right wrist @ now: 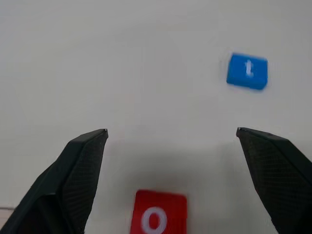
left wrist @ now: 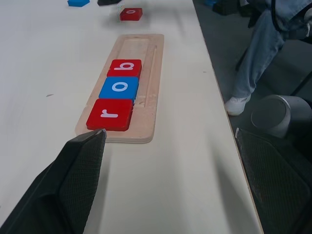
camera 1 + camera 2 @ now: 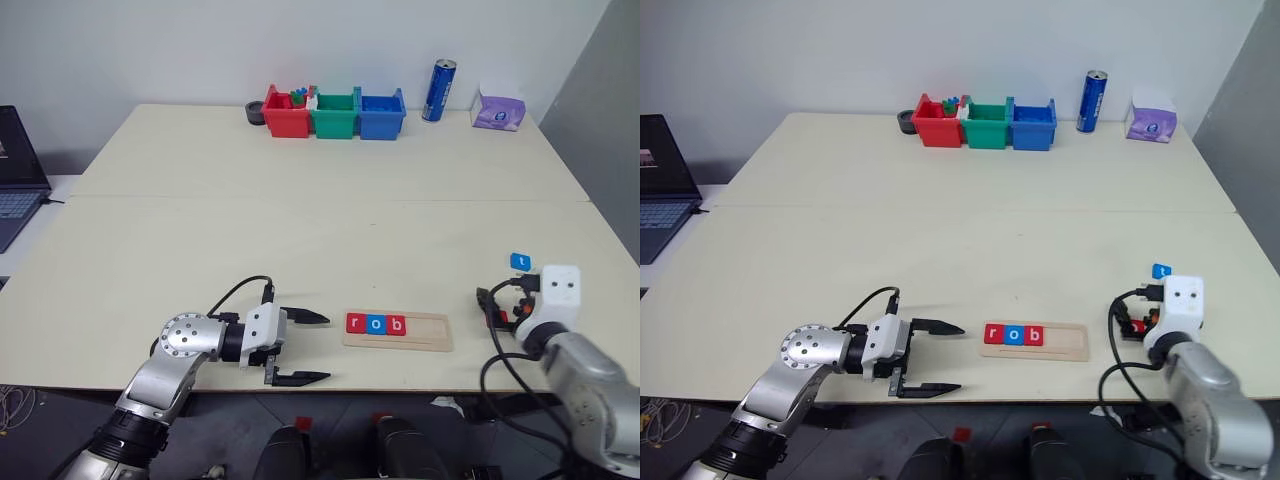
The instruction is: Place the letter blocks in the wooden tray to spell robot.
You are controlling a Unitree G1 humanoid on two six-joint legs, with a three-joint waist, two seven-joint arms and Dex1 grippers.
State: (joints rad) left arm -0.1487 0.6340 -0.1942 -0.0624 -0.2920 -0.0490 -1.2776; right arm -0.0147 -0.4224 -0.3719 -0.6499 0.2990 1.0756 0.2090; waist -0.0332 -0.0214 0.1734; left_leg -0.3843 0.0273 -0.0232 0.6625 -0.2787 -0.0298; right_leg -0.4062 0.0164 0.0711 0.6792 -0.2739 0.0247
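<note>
The wooden tray lies near the table's front edge, and three of the letter blocks sit in its left part: a red r, a blue o and a red b. The tray's right part is bare. My left gripper stands open just left of the tray, its fingers pointing at the tray's r end. A loose red o lies on the table right of the tray, just in front of my open right gripper. The blue t lies a little farther back.
Red, green and blue bins stand in a row at the table's far edge, with a blue can and a purple pack to their right. A laptop sits at far left. A person's leg stands beyond the table's edge.
</note>
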